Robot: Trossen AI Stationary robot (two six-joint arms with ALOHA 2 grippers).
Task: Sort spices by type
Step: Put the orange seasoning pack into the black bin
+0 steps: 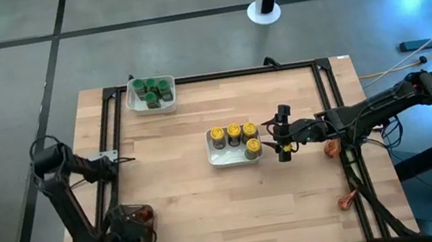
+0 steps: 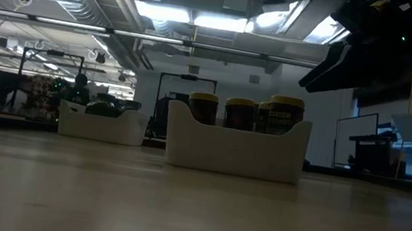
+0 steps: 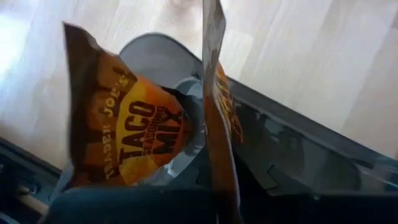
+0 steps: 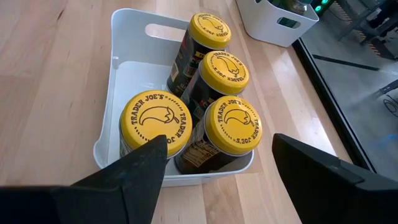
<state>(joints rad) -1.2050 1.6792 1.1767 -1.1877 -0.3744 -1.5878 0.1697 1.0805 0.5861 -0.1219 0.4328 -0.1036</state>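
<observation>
Jars with yellow lids [image 1: 234,134], four of them, stand in a white tray [image 1: 220,158] at frame centre; the right gripper [image 1: 278,140] hovers just right of it, jaws spread, empty. Green-lidded jars [image 1: 152,90] fill another tray [image 1: 134,106] upper left. Lower left, the left gripper [image 1: 133,230], jaws pressed together, sits by taco seasoning packets [image 3: 134,134].

The high view looks straight down on the whole pale wooden counter [image 1: 186,204]; the low view skims level across it. Both share the white rectangular tray [image 1: 223,156] of yellow-lidded jars [image 2: 240,112], seen close by the right wrist view.
</observation>
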